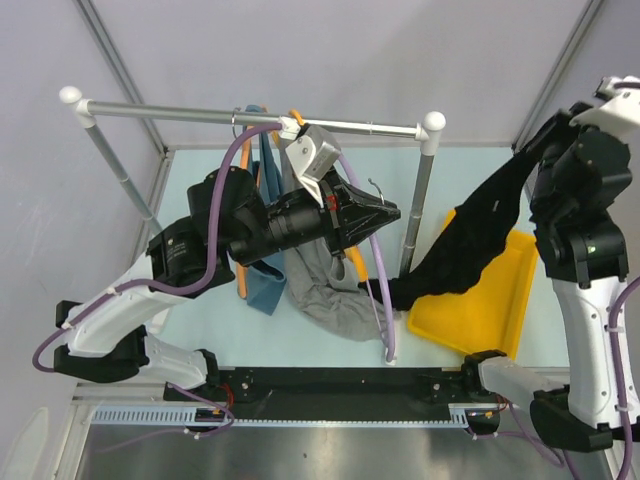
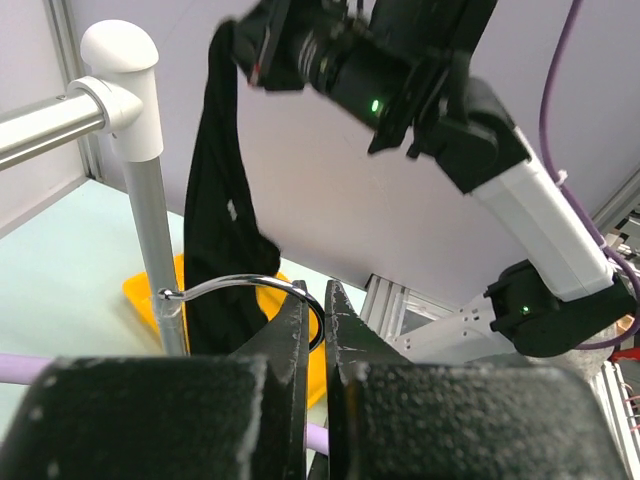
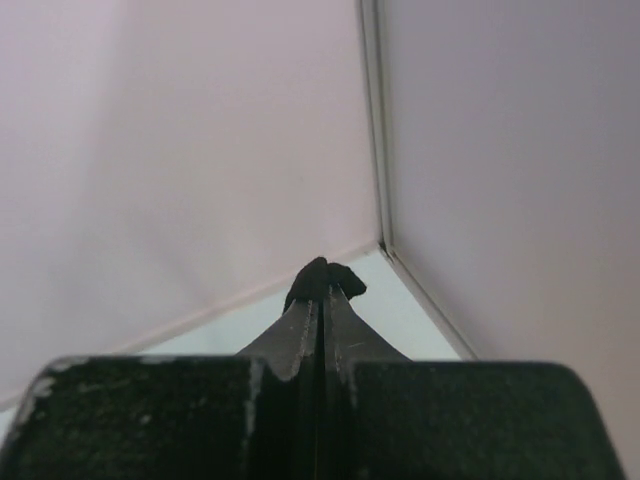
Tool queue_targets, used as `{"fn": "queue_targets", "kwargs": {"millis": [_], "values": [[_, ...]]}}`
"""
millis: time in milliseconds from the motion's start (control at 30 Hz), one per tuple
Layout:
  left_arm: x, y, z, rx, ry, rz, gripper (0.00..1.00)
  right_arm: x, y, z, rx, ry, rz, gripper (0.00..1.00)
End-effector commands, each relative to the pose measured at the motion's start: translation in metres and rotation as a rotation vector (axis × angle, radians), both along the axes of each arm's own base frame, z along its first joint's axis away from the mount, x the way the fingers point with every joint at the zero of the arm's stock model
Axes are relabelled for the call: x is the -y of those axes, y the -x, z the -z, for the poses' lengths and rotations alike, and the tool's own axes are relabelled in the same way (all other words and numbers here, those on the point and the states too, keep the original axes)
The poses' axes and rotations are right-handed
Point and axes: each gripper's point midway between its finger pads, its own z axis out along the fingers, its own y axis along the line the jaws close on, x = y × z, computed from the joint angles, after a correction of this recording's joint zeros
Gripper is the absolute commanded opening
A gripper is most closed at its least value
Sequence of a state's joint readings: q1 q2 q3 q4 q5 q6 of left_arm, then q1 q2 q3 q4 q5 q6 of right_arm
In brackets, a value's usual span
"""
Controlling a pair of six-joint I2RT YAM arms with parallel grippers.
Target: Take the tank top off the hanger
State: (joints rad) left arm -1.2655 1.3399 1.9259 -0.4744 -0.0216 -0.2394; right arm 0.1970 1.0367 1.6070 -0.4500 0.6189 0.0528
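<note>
Two closed grips: the right gripper [image 3: 320,292] pinches the black tank top [image 1: 470,235], which trails toward seven o'clock; the left gripper [image 2: 318,298] clamps the hanger hook [image 2: 240,282].

The left arm [image 1: 110,312] and right arm [image 1: 590,340] match — glossy white shells between chunky black joints. A purple cable [image 1: 216,200] loops along the left one, a green light [image 2: 375,105] glows on the right, and the left gripper [image 2: 318,295] is matte black, flecked white.
</note>
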Motion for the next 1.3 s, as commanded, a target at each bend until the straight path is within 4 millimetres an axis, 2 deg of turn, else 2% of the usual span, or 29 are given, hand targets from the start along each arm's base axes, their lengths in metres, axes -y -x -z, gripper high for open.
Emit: {"fn": "queue_targets", "kwargs": {"millis": [0,33,67,200,300,400,467,500,533,567,767,800,900,933,1000,1033,1067,1133,1267], "values": [[-0.005,0.006,-0.021,0.012,0.069,0.017,0.00,-0.007,0.017,-0.100,0.239,0.013,-0.080,0.00],[-0.005,0.005,-0.021,0.013,0.069,0.015,0.00,-0.008,0.018,-0.103,0.231,0.009,-0.088,0.00],[-0.004,0.007,-0.020,0.013,0.066,0.026,0.00,-0.012,0.020,-0.122,0.265,0.008,-0.111,0.00],[-0.001,0.009,-0.019,0.016,0.053,0.042,0.00,-0.018,0.025,-0.136,0.302,0.002,-0.154,0.00],[-0.001,0.008,-0.016,0.014,0.044,0.039,0.00,-0.023,0.029,-0.142,0.326,-0.011,-0.187,0.00],[0.000,0.008,-0.015,0.013,0.040,0.037,0.00,-0.030,0.028,-0.131,0.310,-0.032,-0.227,0.00],[-0.001,0.008,-0.016,0.015,0.042,0.037,0.00,-0.032,0.019,-0.108,0.260,-0.050,-0.229,0.00],[-0.001,0.008,-0.016,0.017,0.043,0.037,0.00,-0.029,0.027,-0.105,0.268,-0.062,-0.222,0.00],[-0.001,0.008,-0.016,0.017,0.043,0.037,0.00,-0.029,0.020,-0.088,0.228,-0.070,-0.213,0.00],[-0.002,0.008,-0.016,0.018,0.043,0.038,0.00,-0.029,0.021,-0.081,0.221,-0.084,-0.214,0.00],[-0.007,0.009,-0.016,0.022,0.042,0.033,0.00,-0.015,0.043,-0.039,0.128,-0.120,-0.147,0.00],[-0.008,0.009,-0.016,0.024,0.041,0.033,0.00,-0.012,0.056,-0.039,0.138,-0.128,-0.141,0.00],[-0.009,0.009,-0.014,0.024,0.038,0.030,0.00,-0.011,0.074,-0.024,0.111,-0.138,-0.153,0.00],[-0.009,0.009,-0.014,0.024,0.038,0.029,0.00,-0.009,0.090,-0.025,0.133,-0.142,-0.158,0.00],[-0.010,0.009,-0.013,0.024,0.035,0.029,0.00,-0.014,0.100,-0.007,0.102,-0.167,-0.193,0.00],[-0.012,0.010,-0.014,0.026,0.039,0.029,0.00,-0.014,0.113,-0.004,0.116,-0.192,-0.206,0.00],[-0.013,0.010,-0.013,0.026,0.037,0.032,0.00,-0.016,0.112,0.020,0.053,-0.219,-0.207,0.00],[-0.015,0.010,-0.012,0.023,0.037,0.028,0.00,-0.022,0.118,0.047,-0.009,-0.295,-0.220,0.00],[-0.020,0.012,-0.014,0.024,0.044,0.031,0.00,-0.021,0.121,0.086,-0.094,-0.351,-0.190,0.00]]}}
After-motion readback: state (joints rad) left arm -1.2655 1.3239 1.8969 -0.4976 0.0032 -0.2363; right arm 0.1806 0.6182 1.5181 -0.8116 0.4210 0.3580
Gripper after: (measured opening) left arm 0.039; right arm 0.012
